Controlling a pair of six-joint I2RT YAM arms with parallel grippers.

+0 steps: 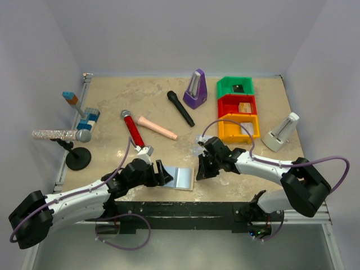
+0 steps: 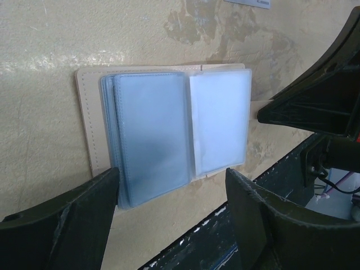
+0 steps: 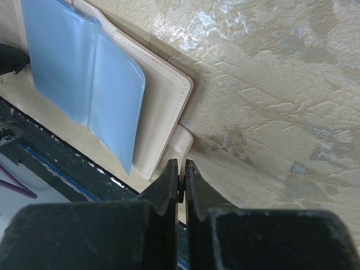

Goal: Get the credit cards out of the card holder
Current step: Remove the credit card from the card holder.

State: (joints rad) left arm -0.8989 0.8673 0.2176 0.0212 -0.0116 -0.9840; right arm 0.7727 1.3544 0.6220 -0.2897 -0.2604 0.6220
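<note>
Two hands are at the card holder, and neither has a card in it. Your left hand [image 2: 171, 188] hangs over the holder with its fingers [image 2: 73, 219] spread wide, one on each side of the open sleeves [image 2: 152, 135], touching nothing that shows. Your right hand [image 3: 180, 169] has its fingers pressed together at the snap tab [image 3: 184, 140] on the holder's right edge. The wrist view does not show whether they pinch the tab or only rest against it.

The card holder [image 2: 87, 124] lies open and flat on the table [image 1: 129, 95], at the near edge between the two hands. Its light blue sleeves face up and the tan cover shows round them.

Step in hand, by my judgement: the holder is steadied open and the sleeves are being checked for a card. No credit card shows in either top sleeve; both read plain blue, no print. The left side is a stack of several sleeves, so the contents of the lower ones are hidden.

The next move calls for you to steady the tab end with the right hand. Then bring the left fingers down to turn a sleeve or catch a card edge at a sleeve mouth. The plastic looks thin and slick; expect it to buckle.

A pale flat object [image 2: 247, 2] is cut off at the top of the left wrist view. It may be a card; not confirmed.
</note>
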